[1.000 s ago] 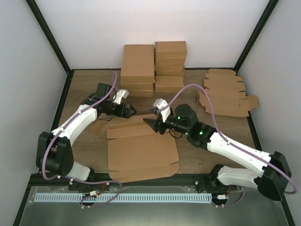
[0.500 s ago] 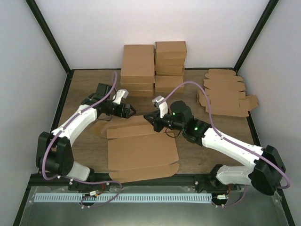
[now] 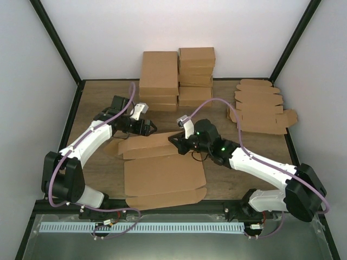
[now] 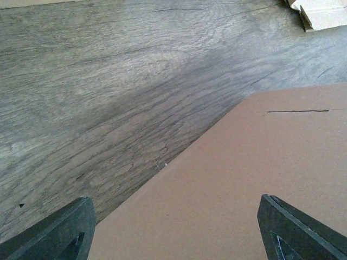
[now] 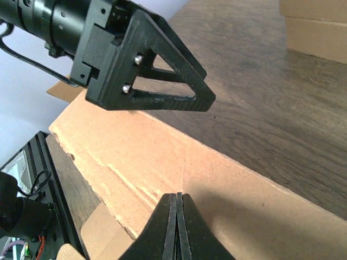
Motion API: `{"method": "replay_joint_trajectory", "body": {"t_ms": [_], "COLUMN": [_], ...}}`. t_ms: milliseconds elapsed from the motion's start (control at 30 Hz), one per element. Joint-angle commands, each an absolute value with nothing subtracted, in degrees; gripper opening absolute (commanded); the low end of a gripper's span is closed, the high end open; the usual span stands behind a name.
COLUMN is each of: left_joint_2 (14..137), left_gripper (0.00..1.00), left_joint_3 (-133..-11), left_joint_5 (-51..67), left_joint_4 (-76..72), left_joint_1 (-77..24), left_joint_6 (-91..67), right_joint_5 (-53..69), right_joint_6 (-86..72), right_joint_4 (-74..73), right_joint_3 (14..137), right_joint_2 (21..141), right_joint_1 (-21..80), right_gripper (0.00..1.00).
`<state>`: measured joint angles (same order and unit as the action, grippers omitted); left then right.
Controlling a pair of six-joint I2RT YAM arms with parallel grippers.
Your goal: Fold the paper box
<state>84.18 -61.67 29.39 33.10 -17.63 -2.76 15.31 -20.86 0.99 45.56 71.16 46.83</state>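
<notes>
- Tabletop [image 3: 92,92]: grey-brown wood-grain surface, matte, with dark streaks along the grain in my left wrist view.
- Paper box [image 3: 162,173]: a large flat sheet of plain brown cardboard, lying near the front edge of the tabletop between my two arms. It has a matte, slightly fibrous face. The main rectangular panel lies flat, with a narrow flap with rounded corners along its near edge. The far panel is creased and tilted up off the main one. A thin cut slit [image 4: 298,112] shows in that panel.
- Stacked boxes [image 3: 159,76]: two piles of smaller brown folded boxes, square-edged, at the back of the tabletop. They are well apart from the paper box and my left gripper is between them.
- Flat blanks [image 3: 260,111]: a fanned pile of brown cardboard with rounded tabs at the back right, clear of both arms.
- Left gripper [image 3: 149,129]: black plastic fingers [image 4: 54,233] standing wide apart over the far left corner of the raised panel. Cardboard fills the space below them. I cannot tell whether they touch it.
- Right gripper [image 5: 178,203]: fingers pressed together into one dark point, nothing visible between them. The tip sits at the raised panel's far edge, right of my left gripper and close to it. I cannot tell whether it makes contact.
</notes>
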Motion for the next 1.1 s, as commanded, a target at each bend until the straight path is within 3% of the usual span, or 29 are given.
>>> {"method": "replay_joint_trajectory", "body": {"t_ms": [0, 500, 867, 1067], "left_joint_2": [83.74, 78.83, 82.66, 84.11], "left_gripper": [0.85, 0.96, 0.9, 0.86], "left_joint_3": [-62.3, -67.45, -67.99, -68.17], "left_joint_5": [29.8, 31.55, 21.89, 23.34], "left_joint_4": [33.89, 33.45, 34.04, 34.59], "left_joint_1": [-18.03, -20.85, -24.69, -25.34], "left_joint_6": [-1.83, 1.14, 6.36, 6.08], "right_joint_5": [14.86, 16.21, 17.92, 16.71], "right_joint_6": [-22.1, -21.66, -20.97, -19.64], "right_joint_4": [1.93, 2.58, 2.15, -0.3], "right_joint_3": [45.36, 44.92, 45.57, 48.49], "right_joint_2": [72.04, 72.5, 73.37, 71.09], "right_joint_1": [46.32, 43.14, 40.85, 40.56], "right_gripper": [0.01, 0.01, 0.01, 0.01]}}
